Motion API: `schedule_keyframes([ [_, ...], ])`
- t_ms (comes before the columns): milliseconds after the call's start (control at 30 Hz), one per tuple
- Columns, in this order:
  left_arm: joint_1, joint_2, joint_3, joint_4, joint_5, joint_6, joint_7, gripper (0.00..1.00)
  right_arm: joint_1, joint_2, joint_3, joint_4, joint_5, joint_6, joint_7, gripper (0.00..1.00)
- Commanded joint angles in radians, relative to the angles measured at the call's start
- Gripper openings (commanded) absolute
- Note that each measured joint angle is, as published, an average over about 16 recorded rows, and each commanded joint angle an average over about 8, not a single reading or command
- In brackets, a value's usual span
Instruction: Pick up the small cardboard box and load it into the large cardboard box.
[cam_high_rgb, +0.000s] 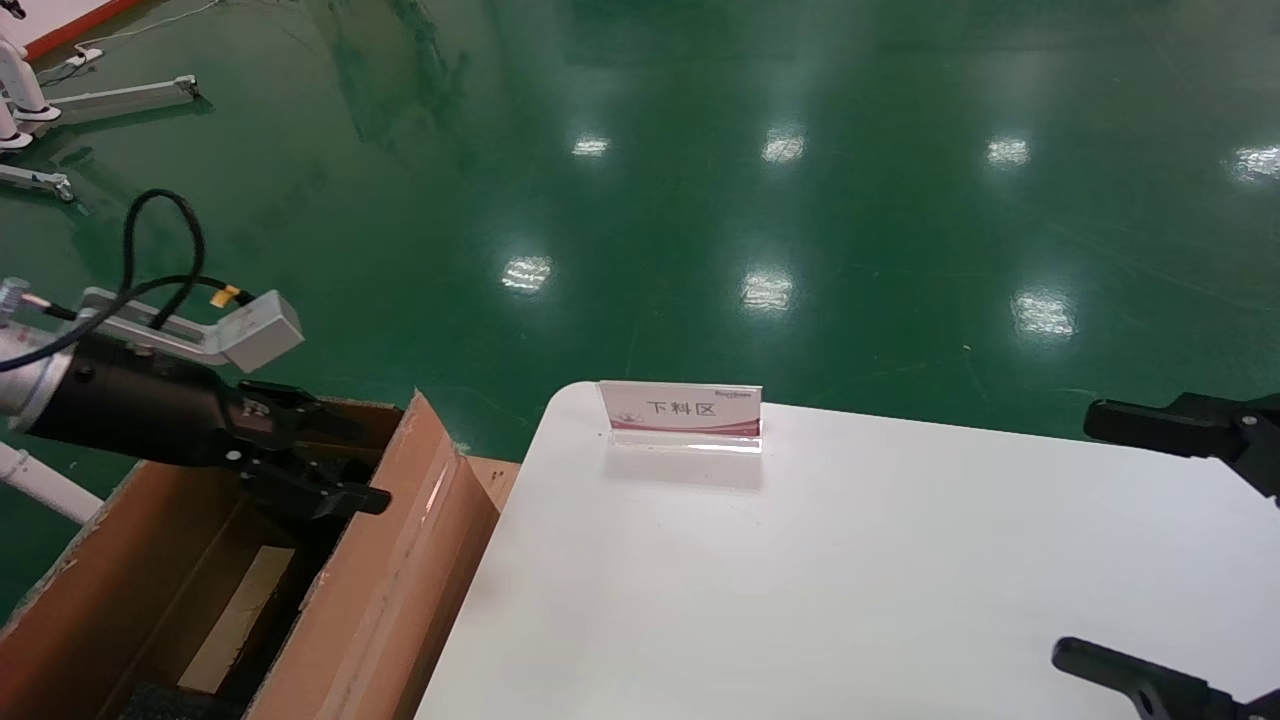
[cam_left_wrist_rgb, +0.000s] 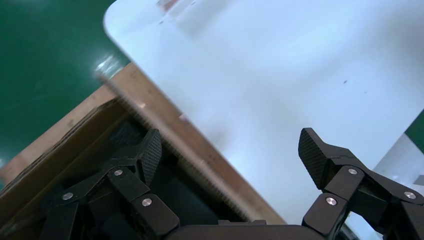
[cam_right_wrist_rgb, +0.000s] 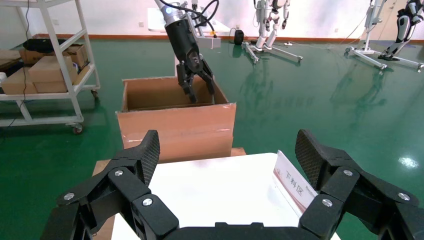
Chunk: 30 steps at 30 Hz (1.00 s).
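The large cardboard box (cam_high_rgb: 400, 560) stands on a wooden board at the white table's left edge, flaps up. It also shows in the right wrist view (cam_right_wrist_rgb: 175, 125) and the left wrist view (cam_left_wrist_rgb: 150, 107). Inside it lies the small cardboard box (cam_high_rgb: 245, 605), showing only its pale tan tape strip against dark padding. My left gripper (cam_high_rgb: 360, 462) hangs open and empty just above the carton's opening; in the left wrist view (cam_left_wrist_rgb: 232, 152) its fingers straddle the carton's table-side flap. My right gripper (cam_high_rgb: 1080, 536) is open and empty over the table's right edge, as its wrist view (cam_right_wrist_rgb: 227, 155) also shows.
A white table (cam_high_rgb: 800, 580) bears only an acrylic sign stand (cam_high_rgb: 682, 412) at its far edge. Green floor lies beyond. The right wrist view shows a wheeled shelf cart (cam_right_wrist_rgb: 45, 70) with boxes left of the carton and robot stands at the back.
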Motion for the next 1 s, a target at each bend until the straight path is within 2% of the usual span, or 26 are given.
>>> schedule_keyframes([
  [33,0.015,0.002,-0.026,-0.014,0.002,-0.001,-0.002,1.0,0.0,0.0,0.0,0.0,0.0,0.0,0.0,1.0],
  [1000,0.29,0.023,-0.499,-0.273,0.035,-0.018,-0.025,1.0,0.0,0.0,0.0,0.0,0.0,0.0,0.0,1.0],
])
